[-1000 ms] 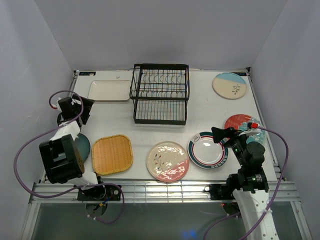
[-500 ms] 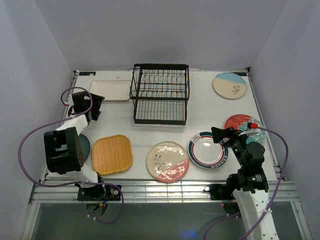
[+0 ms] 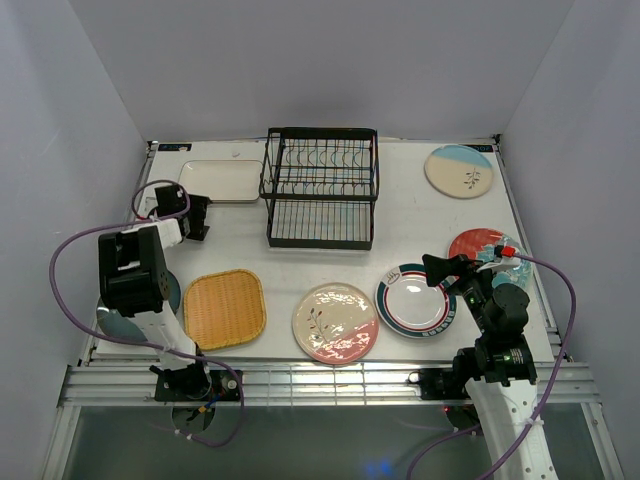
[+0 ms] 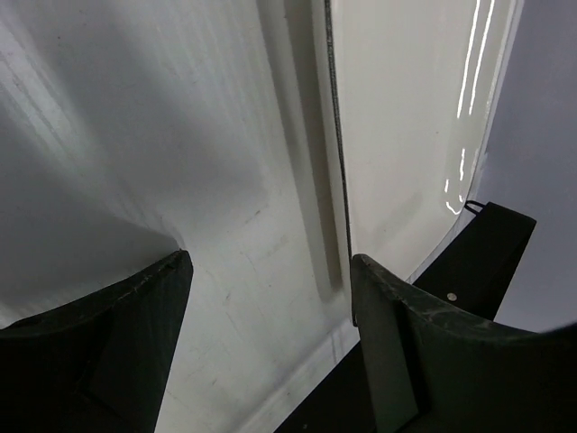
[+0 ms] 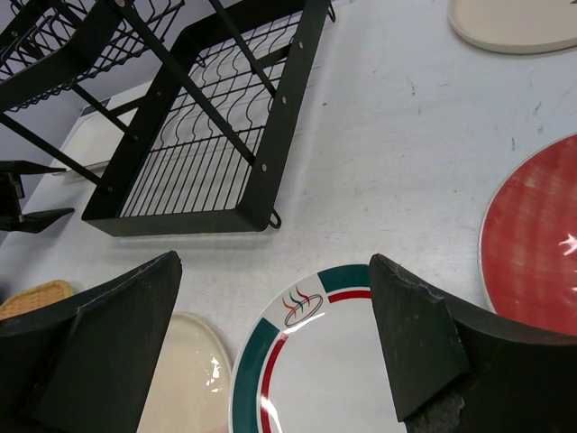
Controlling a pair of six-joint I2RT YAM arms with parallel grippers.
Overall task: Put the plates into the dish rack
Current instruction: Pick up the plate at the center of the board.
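The black wire dish rack (image 3: 320, 187) stands at the back centre with no plates in it. My left gripper (image 3: 195, 215) is open and low at the near edge of the white rounded-rectangle plate (image 3: 220, 180). In the left wrist view the gripper (image 4: 270, 262) is open and the plate (image 4: 406, 108) has its rim just inside the right finger. My right gripper (image 3: 440, 266) is open and empty above the white plate with a teal-red rim (image 3: 413, 302). That plate (image 5: 325, 379) lies below the open gripper (image 5: 275, 262) in the right wrist view.
The yellow woven plate (image 3: 225, 308) and cream-pink floral plate (image 3: 335, 322) lie at the front. The dark teal plate (image 3: 165, 292) is partly hidden under the left arm. The red-teal floral plate (image 3: 480, 245) lies at the right. The cream-and-blue plate (image 3: 459, 171) lies at the back right.
My left gripper has moved right, from beside the dark teal plate to the near edge of the white rounded-rectangle plate. The right arm and all plates have not moved.
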